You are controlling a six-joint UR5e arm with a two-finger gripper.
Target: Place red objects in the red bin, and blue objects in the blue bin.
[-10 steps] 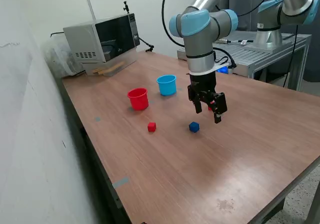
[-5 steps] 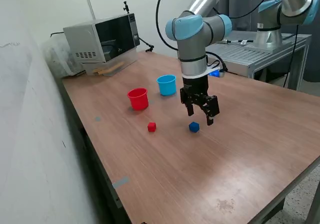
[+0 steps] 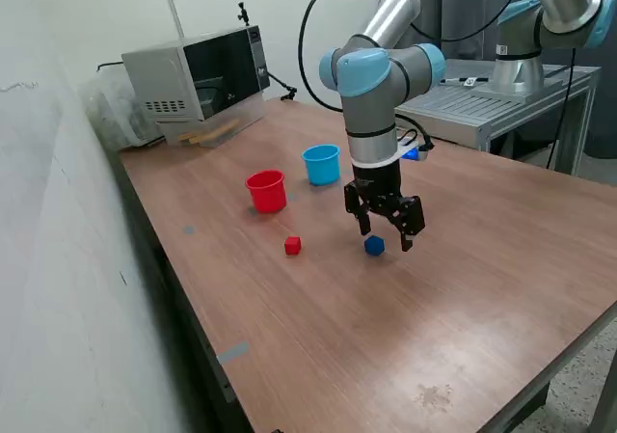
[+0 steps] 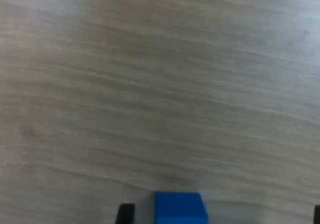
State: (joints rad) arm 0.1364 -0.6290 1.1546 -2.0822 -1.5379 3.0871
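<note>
We see the UR5e arm reaching down over the wooden table (image 3: 318, 317), its gripper (image 3: 385, 236) hanging just above a dark-blue cube (image 3: 374, 246) with the two fingers spread apart and nothing between them. In the exterior view the cube lies on the bare wood between the fingertips, one finger at each side, and we cannot tell whether either finger touches it. The wrist view shows the same blue cube (image 4: 180, 208) at the edge of the picture on the wood grain, with a dark fingertip (image 4: 126, 213) just beside it. A red cube (image 3: 292, 246) sits on the table towards the exterior view's left of the blue one, well apart from the gripper. Further back stand the two cups, upright and near each other: the red cup (image 3: 266, 191) and, to its right in the exterior view, the sky-blue cup (image 3: 321, 164). We can make out only one cube of each colour on the table. A microwave oven (image 3: 198, 78) stands at the far corner of the table.
</note>
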